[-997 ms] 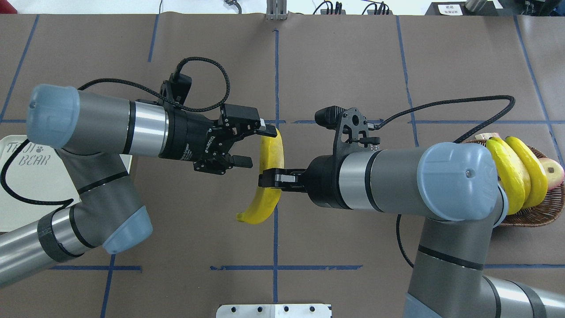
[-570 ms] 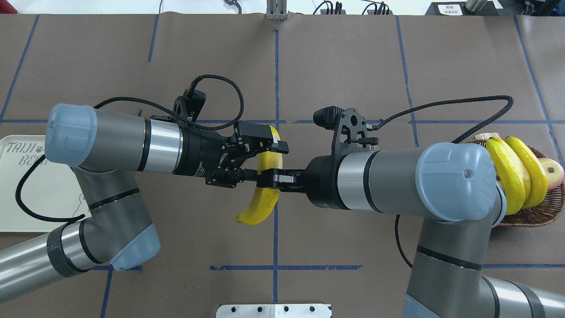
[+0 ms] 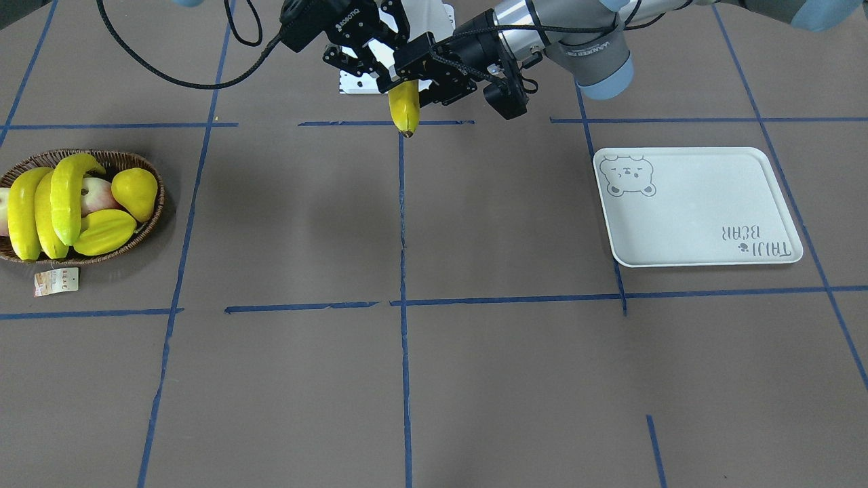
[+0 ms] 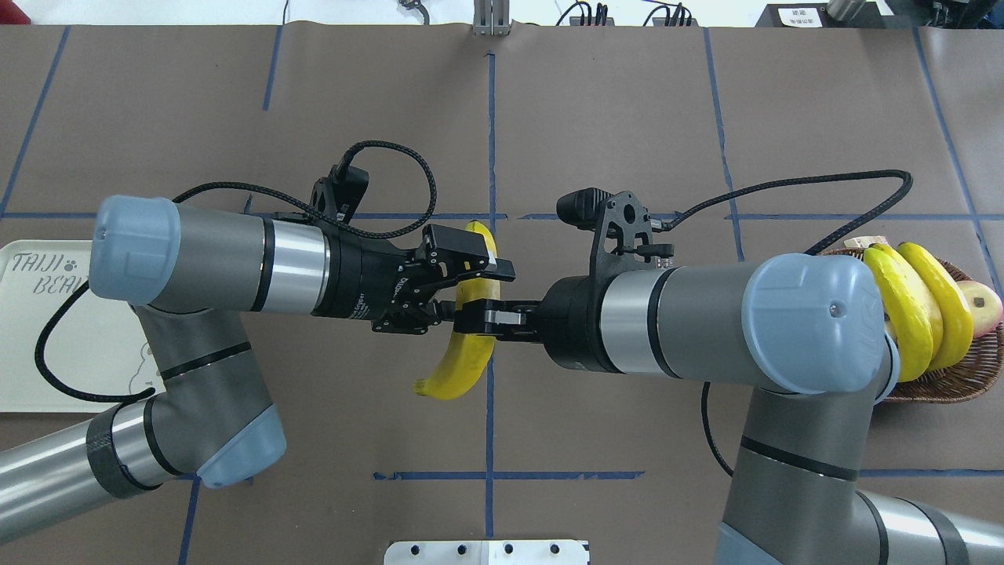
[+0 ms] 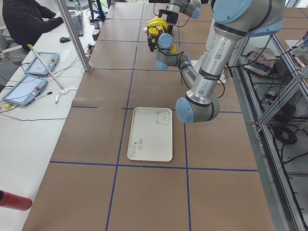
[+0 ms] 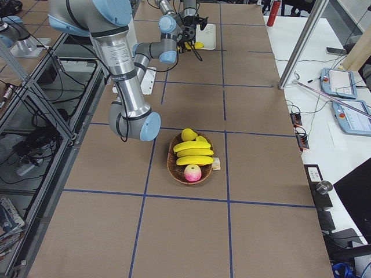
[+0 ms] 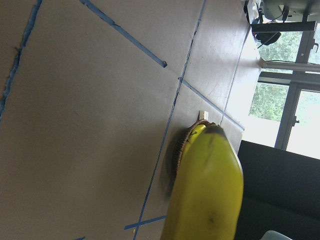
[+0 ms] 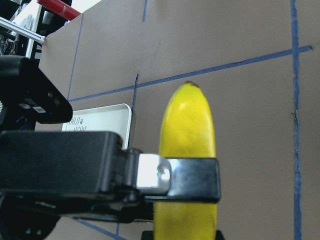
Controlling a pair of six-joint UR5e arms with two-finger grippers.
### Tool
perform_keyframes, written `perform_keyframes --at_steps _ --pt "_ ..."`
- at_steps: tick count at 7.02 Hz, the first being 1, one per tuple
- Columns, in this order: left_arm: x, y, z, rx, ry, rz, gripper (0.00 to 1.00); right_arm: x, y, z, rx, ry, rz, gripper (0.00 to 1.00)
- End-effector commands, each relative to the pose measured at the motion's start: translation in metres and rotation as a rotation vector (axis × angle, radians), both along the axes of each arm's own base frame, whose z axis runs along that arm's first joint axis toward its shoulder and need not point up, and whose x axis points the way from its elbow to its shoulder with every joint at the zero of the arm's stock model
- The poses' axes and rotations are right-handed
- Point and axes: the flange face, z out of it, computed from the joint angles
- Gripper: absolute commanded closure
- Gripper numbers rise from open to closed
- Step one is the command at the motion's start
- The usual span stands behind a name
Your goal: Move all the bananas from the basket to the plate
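We log one banana (image 4: 463,365), smooth, glossy, curved, yellow with a dark tip. It hangs in the air over the centre tape line (image 4: 489,118), well apart from the dark woven wicker basket (image 3: 157,196) and the plate (image 3: 698,210), which is flat, matte pale grey with rounded corners. The right gripper (image 4: 477,318) clamps the banana's middle between black bar fingers. The left gripper (image 4: 474,290) has its jaws wide, straddling the upper part; we cannot tell whether a pad touches. Three more bananas (image 3: 26,217) lie in the basket.

Against 1.0 s ago, the left arm has moved in. Its fingers then stood clear of the banana's side. The right gripper has barely shifted.
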Motion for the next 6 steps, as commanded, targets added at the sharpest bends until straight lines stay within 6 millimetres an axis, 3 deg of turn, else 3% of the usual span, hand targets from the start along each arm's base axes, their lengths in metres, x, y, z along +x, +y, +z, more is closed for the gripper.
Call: perform_keyframes --at_steps 1,2,3,6 --pt "-0.0086 0.0 -0.0036 0.005 0.009 -0.012 1.0 -0.002 0.0017 0.0012 0.007 0.005 -0.005 0.99" --pt "-0.0093 -0.0004 -0.0028 0.007 0.009 -0.012 1.0 -0.0058 0.005 0.002 -0.004 0.004 -0.012 0.8" --pt "-0.0092 -0.0003 -0.0019 0.006 0.007 -0.011 1.0 -0.0059 0.005 0.0036 -0.005 0.006 -0.012 0.01" --pt "-0.0098 -0.0008 -0.0002 0.005 0.004 -0.011 1.0 -0.003 0.0054 0.0001 -0.003 -0.002 -0.01 0.0"
